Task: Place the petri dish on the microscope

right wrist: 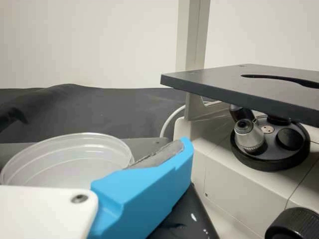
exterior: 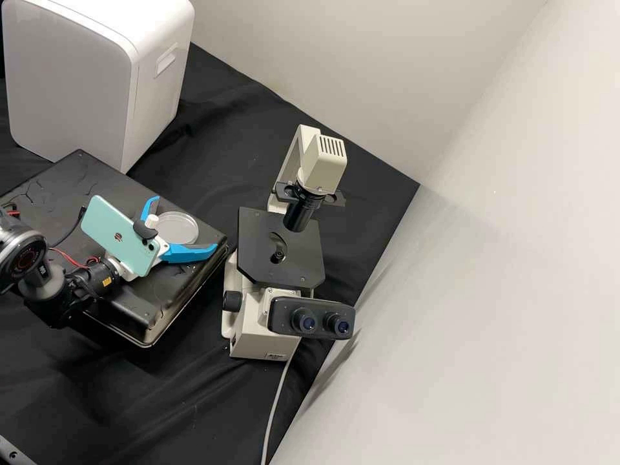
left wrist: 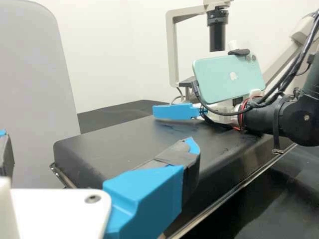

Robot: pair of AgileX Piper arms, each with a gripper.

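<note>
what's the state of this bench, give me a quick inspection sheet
surface: black cloth, wrinkled
job's things: petri dish lies on a black case; microscope beside it, stage bare
clutter: white cabinet at the back
hands: right hand open, fingers either side of the dish; left hand open, by the case
cables: red and black wires on the right arm; grey cable from the microscope
surroundings: white walls
</note>
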